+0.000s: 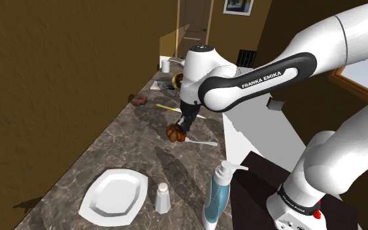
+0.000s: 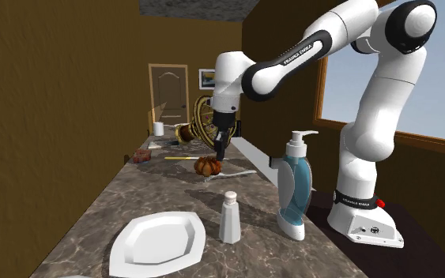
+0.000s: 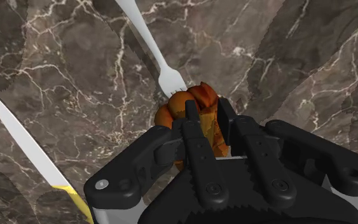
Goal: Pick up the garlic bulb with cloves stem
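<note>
Fingers (image 3: 193, 130) clamp the brown garlic (image 3: 203, 95), resting on the worktop (image 3: 75, 76) beside a fork (image 3: 152, 44); lifting straight up seems next.

Dark brown walls (image 1: 58, 59) close in on both sides, a long marbled grey-brown countertop (image 1: 110, 140) runs toward a panelled brown door (image 2: 167, 95), and blue sky fills the wood-framed window (image 2: 402, 87) on the second exterior view's right.
</note>
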Controlling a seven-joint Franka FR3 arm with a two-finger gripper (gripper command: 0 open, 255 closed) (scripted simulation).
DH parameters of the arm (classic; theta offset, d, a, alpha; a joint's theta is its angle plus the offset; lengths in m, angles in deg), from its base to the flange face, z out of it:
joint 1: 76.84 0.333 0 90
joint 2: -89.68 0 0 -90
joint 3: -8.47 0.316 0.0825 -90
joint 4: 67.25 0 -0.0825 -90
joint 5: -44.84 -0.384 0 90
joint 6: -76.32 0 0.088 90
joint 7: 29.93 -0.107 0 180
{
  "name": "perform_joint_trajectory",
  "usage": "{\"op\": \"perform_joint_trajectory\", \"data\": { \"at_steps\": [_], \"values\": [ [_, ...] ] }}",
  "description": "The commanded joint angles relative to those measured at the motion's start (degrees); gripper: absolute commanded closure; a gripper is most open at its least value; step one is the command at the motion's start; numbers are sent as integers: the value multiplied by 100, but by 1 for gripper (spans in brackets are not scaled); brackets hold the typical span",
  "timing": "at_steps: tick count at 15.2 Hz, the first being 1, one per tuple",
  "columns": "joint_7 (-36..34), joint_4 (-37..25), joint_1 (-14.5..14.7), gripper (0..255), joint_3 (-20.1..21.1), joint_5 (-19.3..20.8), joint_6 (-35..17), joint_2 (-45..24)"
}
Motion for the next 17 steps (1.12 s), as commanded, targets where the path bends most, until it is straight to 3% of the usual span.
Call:
{"op": "perform_joint_trajectory", "data": {
  "at_steps": [1, 17],
  "values": [
    [-1, 3, 0, 255, 0, 0, -1, -4],
    [168, -782, 21, 255, -106, -113, 1114, 343]
  ]
}}
